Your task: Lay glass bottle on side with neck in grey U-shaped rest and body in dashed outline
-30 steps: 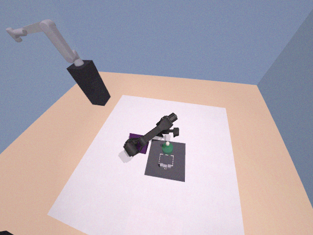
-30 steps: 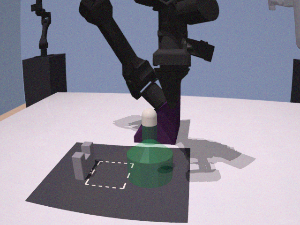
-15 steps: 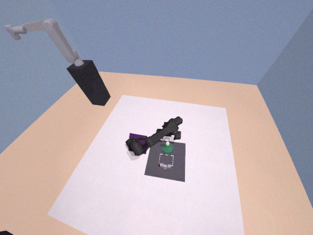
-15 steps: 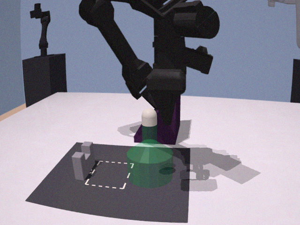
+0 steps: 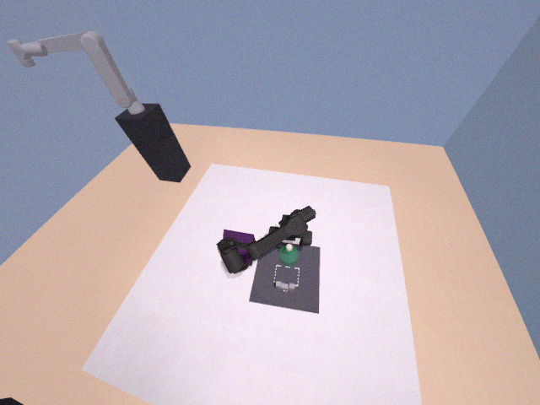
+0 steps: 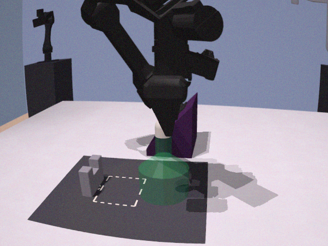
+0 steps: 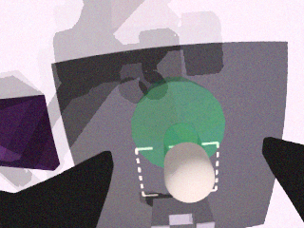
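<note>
The green glass bottle stands upright with its pale cap on top. It is just beside the dashed outline, on the side away from the rest. The grey U-shaped rest stands empty at the outline's other end. My gripper is open, pointing down over the bottle. In the wrist view its fingers are on either side of the cap, with gaps. In the exterior view one finger overlaps the cap; the other is hidden.
A dark mat lies under the bottle, outline and rest. A purple wedge-shaped block stands beyond the mat, near the arm. Black pedestals carrying other arms stand farther away.
</note>
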